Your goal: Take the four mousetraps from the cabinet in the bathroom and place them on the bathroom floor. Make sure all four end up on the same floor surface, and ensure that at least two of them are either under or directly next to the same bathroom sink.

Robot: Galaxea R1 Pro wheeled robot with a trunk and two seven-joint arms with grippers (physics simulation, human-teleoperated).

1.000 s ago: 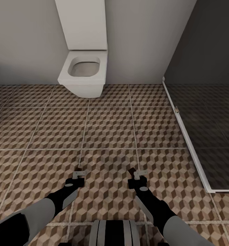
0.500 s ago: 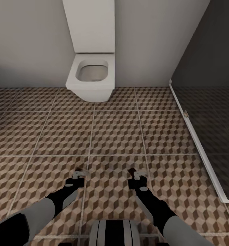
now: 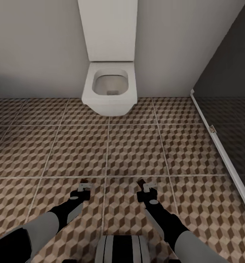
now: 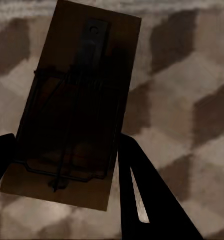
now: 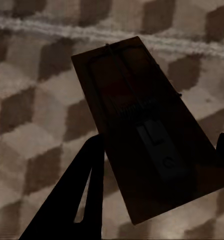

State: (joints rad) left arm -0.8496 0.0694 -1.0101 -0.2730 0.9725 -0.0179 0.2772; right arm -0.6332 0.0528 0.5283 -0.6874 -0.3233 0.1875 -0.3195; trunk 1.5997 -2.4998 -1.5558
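While you roll over floor [image 3: 137,146] w/ toilet [image 3: 109,86] ahead: 2 traps, 1 per gripper. Left gripper [image 4: 61,155] clamped on trap [image 4: 74,100]; right gripper [image 5: 157,155] clamped on trap [image 5: 142,130]. Prob. light, stiff, thin; grip long edges, avoid wire.

A small flat brown wooden mousetrap [image 4: 74,107] with dark wire and a metal tab on its face sits clamped between the two black fingers [image 4: 149,195] of the left gripper [image 4: 61,165], one at each long edge, above floor tiles [image 4: 187,90] printed with brown, beige and white cubes.
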